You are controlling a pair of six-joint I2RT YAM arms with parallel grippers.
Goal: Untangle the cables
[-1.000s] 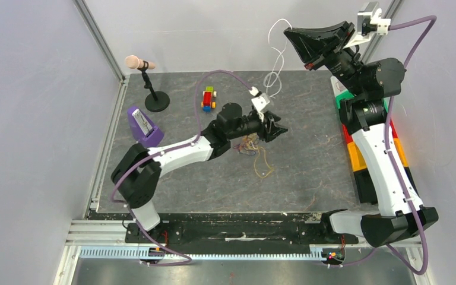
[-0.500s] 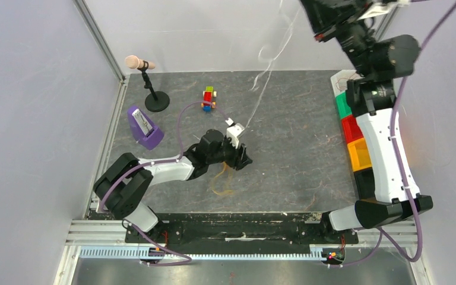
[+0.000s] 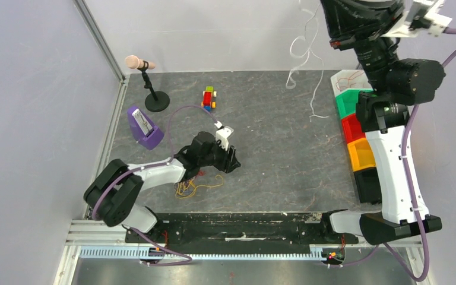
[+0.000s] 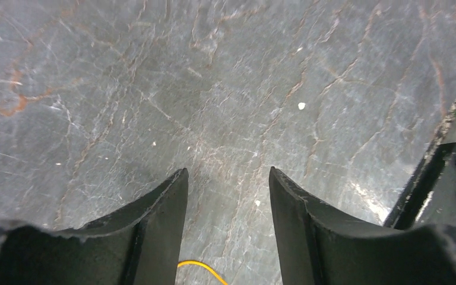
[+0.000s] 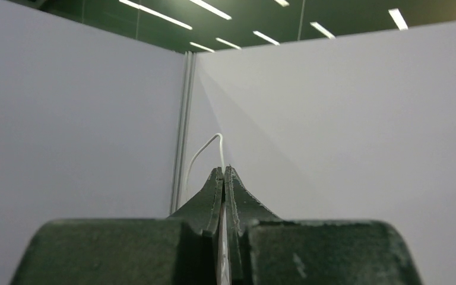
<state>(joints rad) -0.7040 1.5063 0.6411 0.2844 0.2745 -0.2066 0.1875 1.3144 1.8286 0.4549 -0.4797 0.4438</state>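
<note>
Grey marbled tabletop (image 3: 285,154): your left gripper (image 4: 228,178) gapes empty just upper-right of the cables (image 3: 191,187), a likely limp, featherlight, snag-prone bunch at lower centre-left, while your right gripper (image 5: 224,172) pinches one white strand (image 5: 222,151) upper right; take single outer loops, gently.

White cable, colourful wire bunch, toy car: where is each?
White cable (image 5: 209,141), right wrist view, top of its arc.
Colourful wire bunch (image 3: 189,189), top external view, yellow loops.
Toy car (image 3: 208,98), top external view, red middle.

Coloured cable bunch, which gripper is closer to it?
Left. The left gripper hovers low beside the bunch; the right gripper is raised high at far right, shut on a white cable.
</note>
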